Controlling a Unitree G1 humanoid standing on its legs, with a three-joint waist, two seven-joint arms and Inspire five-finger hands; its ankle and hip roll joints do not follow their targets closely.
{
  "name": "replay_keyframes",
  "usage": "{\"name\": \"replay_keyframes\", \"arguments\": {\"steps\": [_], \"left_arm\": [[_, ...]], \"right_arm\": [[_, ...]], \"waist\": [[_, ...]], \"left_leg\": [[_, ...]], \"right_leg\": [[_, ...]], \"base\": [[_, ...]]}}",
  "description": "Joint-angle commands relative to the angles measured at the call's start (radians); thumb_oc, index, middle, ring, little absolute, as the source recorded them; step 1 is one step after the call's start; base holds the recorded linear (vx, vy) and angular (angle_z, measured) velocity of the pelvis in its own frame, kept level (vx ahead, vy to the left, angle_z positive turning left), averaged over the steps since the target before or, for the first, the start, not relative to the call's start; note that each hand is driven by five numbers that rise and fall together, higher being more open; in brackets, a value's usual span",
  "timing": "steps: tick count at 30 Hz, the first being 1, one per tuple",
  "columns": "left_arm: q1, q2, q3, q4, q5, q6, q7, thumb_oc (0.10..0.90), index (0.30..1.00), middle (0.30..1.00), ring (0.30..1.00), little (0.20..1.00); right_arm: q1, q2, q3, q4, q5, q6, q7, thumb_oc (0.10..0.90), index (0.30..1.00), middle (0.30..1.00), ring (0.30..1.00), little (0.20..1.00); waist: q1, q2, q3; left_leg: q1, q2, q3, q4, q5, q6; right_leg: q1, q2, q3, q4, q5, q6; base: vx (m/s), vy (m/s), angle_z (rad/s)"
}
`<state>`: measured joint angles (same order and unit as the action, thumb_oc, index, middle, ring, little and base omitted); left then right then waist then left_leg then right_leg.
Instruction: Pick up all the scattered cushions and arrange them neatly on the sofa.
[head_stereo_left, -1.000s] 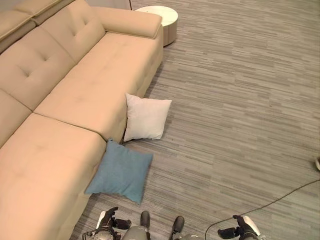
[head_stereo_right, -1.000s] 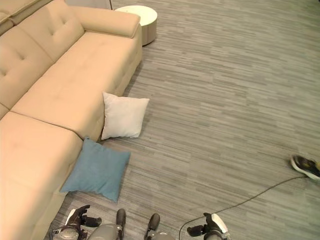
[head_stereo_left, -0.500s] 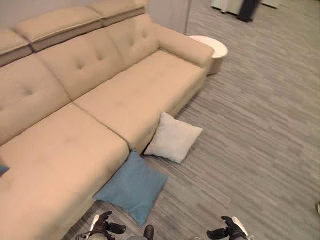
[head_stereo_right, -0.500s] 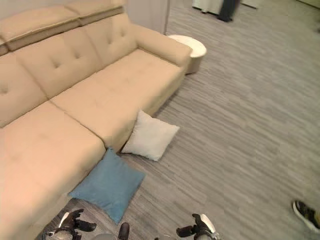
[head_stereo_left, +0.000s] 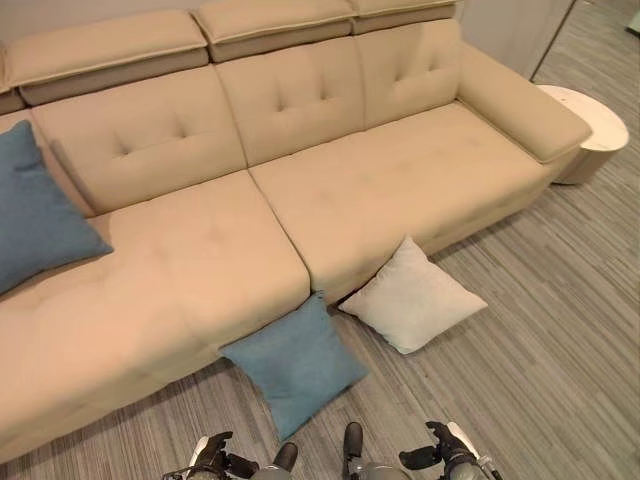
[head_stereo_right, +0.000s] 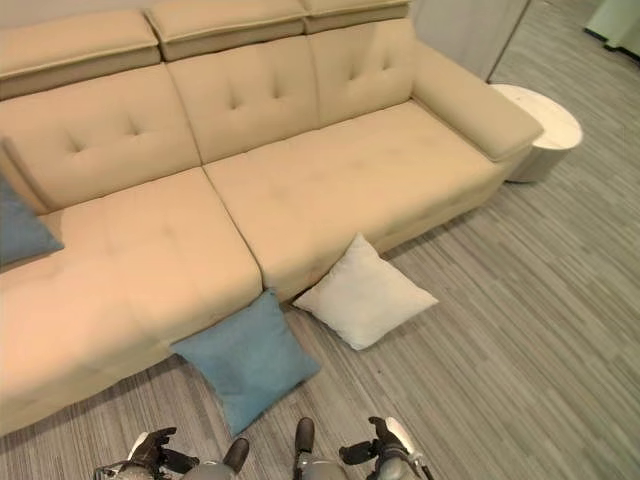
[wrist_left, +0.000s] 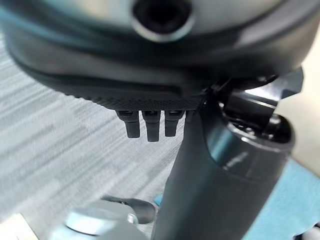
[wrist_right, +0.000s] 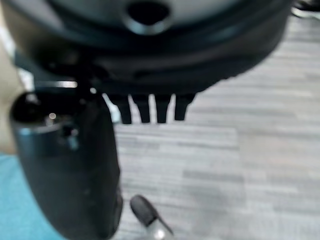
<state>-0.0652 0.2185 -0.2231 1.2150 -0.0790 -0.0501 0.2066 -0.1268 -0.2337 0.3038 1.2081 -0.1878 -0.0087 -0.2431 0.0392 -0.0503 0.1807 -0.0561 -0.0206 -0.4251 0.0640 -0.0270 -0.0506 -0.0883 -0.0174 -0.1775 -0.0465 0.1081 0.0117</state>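
Observation:
Two cushions lie on the grey floor against the front of the beige sofa (head_stereo_left: 330, 190): a blue cushion (head_stereo_left: 295, 362) and, to its right, a white cushion (head_stereo_left: 413, 298). Both lean partly on the sofa's base. A second blue cushion (head_stereo_left: 35, 215) stands on the seat at the sofa's far left, against the backrest. My left hand (head_stereo_left: 212, 460) and right hand (head_stereo_left: 445, 455) hang low at the near edge, short of the floor cushions. The left hand's fingers (wrist_left: 147, 127) and the right hand's fingers (wrist_right: 150, 107) are relaxed and hold nothing. A corner of the blue floor cushion (wrist_left: 285, 200) shows past my left hand.
A round white side table (head_stereo_left: 590, 130) stands by the sofa's right armrest. Grey striped carpet (head_stereo_left: 540, 380) spreads to the right of the cushions and in front of them. The sofa's middle and right seats (head_stereo_left: 420, 170) carry nothing.
The camera has swung left, so the sofa now faces me and the blue cushion on its left end has come into view. The floor cushions and my left hand roughly kept their places, but my right hand has moved.

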Motion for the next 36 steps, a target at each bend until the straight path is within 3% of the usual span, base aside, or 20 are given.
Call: {"name": "replay_keyframes", "arguments": {"steps": [1,5,10,13,16,18,22,24,25,26,28,33,36], "left_arm": [[-0.021,0.014,0.021,-0.002,-0.018,-0.035,0.0,0.8,0.9,0.9,0.9,0.9],[0.002,0.004,0.026,0.003,-0.017,-0.032,-0.009,0.8,0.9,0.9,0.9,0.9],[0.004,0.007,0.019,-0.005,0.008,-0.022,-0.009,0.8,0.9,0.9,0.9,0.9],[-0.002,0.015,0.012,-0.015,0.018,-0.017,-0.012,0.8,0.9,0.9,0.9,0.9],[-0.002,0.02,0.016,-0.016,0.01,-0.017,-0.014,0.8,0.9,0.9,0.9,0.9],[0.007,0.022,0.033,-0.002,-0.003,-0.014,-0.015,0.8,0.9,0.9,0.9,0.9],[0.015,0.037,0.054,0.004,-0.006,-0.012,-0.009,0.8,0.9,0.9,0.9,0.9],[0.005,0.051,0.054,0.005,-0.007,-0.014,-0.005,0.8,0.9,0.9,0.9,0.9],[0.005,0.051,0.054,0.005,-0.007,-0.014,-0.005,0.8,0.9,0.9,0.9,0.9],[-0.003,0.062,0.051,-0.002,-0.006,-0.018,0.002,0.8,0.9,0.9,0.9,0.9],[-0.012,0.063,0.043,-0.009,-0.005,-0.023,0.007,0.8,0.9,0.9,0.9,0.9],[-0.025,0.058,0.032,-0.011,-0.01,-0.026,0.006,0.8,0.9,0.9,0.9,0.9],[-0.034,0.051,0.028,-0.02,-0.027,-0.029,0.004,0.8,0.9,0.9,0.9,0.9]], "right_arm": [[0.001,-0.064,-0.009,-0.031,0.018,-0.021,-0.024,0.8,0.9,0.9,0.9,0.9],[0.007,-0.084,-0.012,-0.034,0.022,-0.02,-0.026,0.8,0.9,0.9,0.9,0.9],[0.031,-0.083,-0.028,-0.026,0.036,-0.013,-0.025,0.8,0.9,0.9,0.9,0.9],[0.042,-0.072,-0.036,-0.01,0.046,-0.005,-0.026,0.8,0.9,0.9,0.9,0.9],[0.035,-0.062,-0.03,-0.001,0.047,-0.002,-0.027,0.8,0.9,0.9,0.9,0.9],[0.032,-0.047,-0.024,-0.004,0.039,-0.003,-0.027,0.8,0.9,0.9,0.9,0.9],[0.016,-0.037,-0.012,-0.027,0.019,-0.001,-0.021,0.8,0.9,0.9,0.9,0.9],[0.011,-0.032,-0.005,-0.04,0.017,-0.001,-0.019,0.8,0.9,0.9,0.9,0.9],[0.011,-0.032,-0.005,-0.04,0.017,-0.001,-0.019,0.8,0.9,0.9,0.9,0.9],[0.01,-0.031,-0.001,-0.052,0.019,-0.001,-0.015,0.8,0.9,0.9,0.9,0.9],[0.007,-0.033,0.002,-0.05,0.019,0.003,-0.014,0.8,0.9,0.9,0.9,0.9],[-0.002,-0.035,0.012,-0.035,0.008,0.009,-0.009,0.8,0.9,0.9,0.9,0.9],[-0.009,-0.04,0.016,-0.041,0.013,0.006,-0.016,0.8,0.9,0.9,0.9,0.9]], "waist": [[0.002,-0.022,-0.016],[0.003,-0.02,-0.009],[-0.028,-0.024,-0.011],[-0.041,-0.03,-0.015],[-0.033,-0.037,-0.014],[-0.022,-0.041,-0.026],[-0.014,-0.039,-0.024],[-0.015,-0.036,-0.008],[-0.015,-0.036,-0.008],[-0.025,-0.033,-0.006],[-0.031,-0.031,-0.007],[-0.036,-0.039,-0.013],[-0.035,-0.034,-0.012]], "left_leg": [[-0.033,-0.013,0.148,0.012,-0.023,-0.015],[-0.066,0.013,0.267,0.042,-0.016,-0.007],[-0.079,0.064,0.554,0.086,-0.031,0.023],[-0.095,0.078,0.646,0.115,-0.034,0.026],[-0.109,0.067,0.627,0.128,-0.037,0.026],[-0.065,0.046,0.59,0.044,-0.039,0.039],[-0.03,0.032,0.577,0.008,-0.047,0.069],[-0.031,0.03,0.553,0.012,-0.047,0.077],[-0.031,0.03,0.554,0.012,-0.048,0.077],[-0.029,0.027,0.527,0.004,-0.044,0.076],[-0.028,0.027,0.505,-0.005,-0.038,0.067],[-0.029,0.033,0.476,-0.021,-0.022,0.039],[-0.055,0.068,0.461,-0.052,0.022,0.006]], "right_leg": [[-0.004,-0.082,0.049,0.082,-0.117,0.093],[0.037,-0.078,-0.003,0.059,-0.137,0.073],[0.069,-0.085,-0.088,0.052,-0.162,0.061],[0.078,-0.093,-0.136,0.053,-0.164,0.06],[0.082,-0.096,-0.146,0.057,-0.165,0.061],[0.083,-0.094,-0.155,0.08,-0.167,0.073],[0.04,-0.128,-0.132,0.227,-0.186,0.097],[-0.007,-0.132,-0.085,0.305,-0.185,0.112],[-0.008,-0.132,-0.085,0.306,-0.186,0.112],[-0.041,-0.107,0.013,0.309,-0.178,0.115],[-0.043,-0.102,0.079,0.248,-0.161,0.113],[-0.03,-0.113,0.104,0.136,-0.132,0.115],[-0.033,-0.096,0.09,0.115,-0.133,0.103]], "base": [[0.02,-0.158,0.84],[0.01,-0.11,0.49],[0.01,-0.066,0.67],[0.02,0.004,0.99],[0.04,0.035,0.56],[0.11,0.125,0.3],[0.06,0.141,0.08],[0.0,0.027,-0.03],[0.01,-0.024,0.19],[0.04,-0.046,0.27],[0.06,-0.095,0.59],[0.05,-0.158,0.32],[-0.03,-0.256,0.12]]}}
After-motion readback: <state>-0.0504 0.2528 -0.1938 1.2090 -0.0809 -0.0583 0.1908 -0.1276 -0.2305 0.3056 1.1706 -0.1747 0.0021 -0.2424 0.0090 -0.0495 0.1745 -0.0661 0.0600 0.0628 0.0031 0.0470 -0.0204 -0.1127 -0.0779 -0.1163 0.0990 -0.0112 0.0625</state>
